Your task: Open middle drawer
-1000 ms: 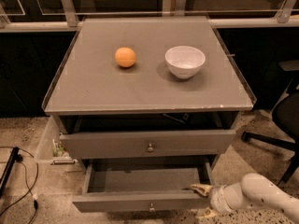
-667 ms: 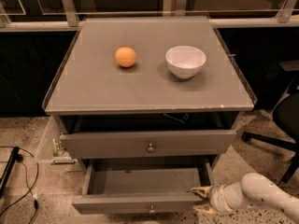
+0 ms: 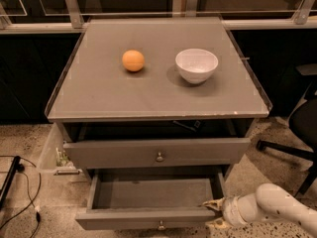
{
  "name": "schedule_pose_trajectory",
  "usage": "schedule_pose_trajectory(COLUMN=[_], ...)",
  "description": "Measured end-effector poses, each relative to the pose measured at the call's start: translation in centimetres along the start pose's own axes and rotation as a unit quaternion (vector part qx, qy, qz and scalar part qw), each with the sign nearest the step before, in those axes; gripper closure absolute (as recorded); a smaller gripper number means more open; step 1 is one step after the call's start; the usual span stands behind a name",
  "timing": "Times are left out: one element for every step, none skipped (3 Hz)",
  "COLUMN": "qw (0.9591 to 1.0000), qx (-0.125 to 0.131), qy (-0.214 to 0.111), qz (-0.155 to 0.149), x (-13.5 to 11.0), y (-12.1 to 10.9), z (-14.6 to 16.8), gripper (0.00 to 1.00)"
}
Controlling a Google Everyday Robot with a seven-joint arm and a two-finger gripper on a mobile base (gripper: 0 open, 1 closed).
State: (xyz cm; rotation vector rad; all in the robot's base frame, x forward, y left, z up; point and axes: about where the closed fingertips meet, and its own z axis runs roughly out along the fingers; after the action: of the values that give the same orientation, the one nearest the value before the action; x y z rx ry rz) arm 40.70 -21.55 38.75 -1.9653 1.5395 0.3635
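Observation:
The middle drawer (image 3: 148, 217) is pulled well out below the upper drawer (image 3: 158, 150). It is wide, shallow and grey, its inside is bare, and a small round knob (image 3: 161, 226) sits on its front at the bottom edge of the view. My gripper (image 3: 214, 214) is at the right end of this drawer's front panel, at the front right corner. The white arm (image 3: 277, 211) reaches in from the lower right. A third drawer front is out of view.
An orange (image 3: 133, 60) and a white bowl (image 3: 196, 65) sit on the grey cabinet top (image 3: 99, 98). The upper drawer stands slightly out. An office chair base (image 3: 282, 148) is on the right, and cables (image 3: 20, 182) lie on the floor at left.
The gripper has stayed in place at the drawer's right front corner. The drawer stands about as far out as before.

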Motion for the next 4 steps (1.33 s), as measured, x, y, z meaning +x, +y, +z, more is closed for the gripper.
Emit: schedule_pose_trajectory(qw=[0.9999, 0.9999, 0.9998, 0.9996], qx=[-0.012, -0.012, -0.021, -0.026], qy=[-0.009, -0.009, -0.003, 0.005], qz=[0.002, 0.002, 0.002, 0.003], x=[0.1, 0.1, -0.5, -1.5], y=[0.0, 0.0, 4.7, 9.6], z=[0.3, 0.3, -1.7, -3.7], gripper=[0.14, 0.17, 0.40, 0.63])
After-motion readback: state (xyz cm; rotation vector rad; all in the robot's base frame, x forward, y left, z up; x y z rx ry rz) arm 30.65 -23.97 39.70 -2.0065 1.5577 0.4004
